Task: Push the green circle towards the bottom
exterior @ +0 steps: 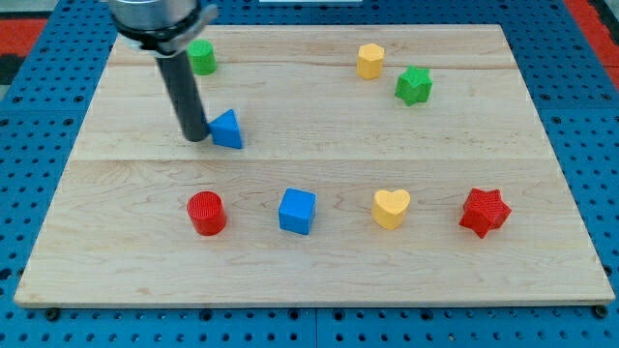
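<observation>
Four blocks line the near row; beyond them my tip rests just left of the blue triangle. No claw shows, so its state cannot be told. Farther, at the worktop's far left, the green circle looks light, rigid, slippery; push its far side.

You see a pale, matt wooden desk with visible grain, a ribbed red plastic cylinder, and a dark, slightly glossy rod.
</observation>
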Available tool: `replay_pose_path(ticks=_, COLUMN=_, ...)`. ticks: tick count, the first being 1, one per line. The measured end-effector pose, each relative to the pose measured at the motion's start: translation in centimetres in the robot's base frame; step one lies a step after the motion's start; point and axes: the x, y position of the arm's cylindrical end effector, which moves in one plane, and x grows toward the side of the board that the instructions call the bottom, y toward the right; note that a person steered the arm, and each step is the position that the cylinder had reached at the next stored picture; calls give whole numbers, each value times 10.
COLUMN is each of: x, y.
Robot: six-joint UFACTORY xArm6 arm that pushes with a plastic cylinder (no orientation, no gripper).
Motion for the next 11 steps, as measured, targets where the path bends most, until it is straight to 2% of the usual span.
replay_pose_path(ticks=1, x=-13, y=44)
replay_pose_path(ticks=2, x=-41, y=11)
replay_pose_path(ticks=3, x=-112, y=-38)
replay_pose_path(ticks=4, x=-135, y=-106)
replay_pose_path(ticks=5, x=-191, y=-102)
replay_pose_path(ticks=6, x=-203, y=-45)
replay_pose_path(ticks=7, x=-158, y=-18)
replay_pose_path(ticks=8, x=-127, y=35)
replay_pose_path(ticks=9, x=-145, y=17)
replay_pose_path(ticks=10, x=-181, y=-1)
replay_pose_path(ticks=11, x=-127, y=-7)
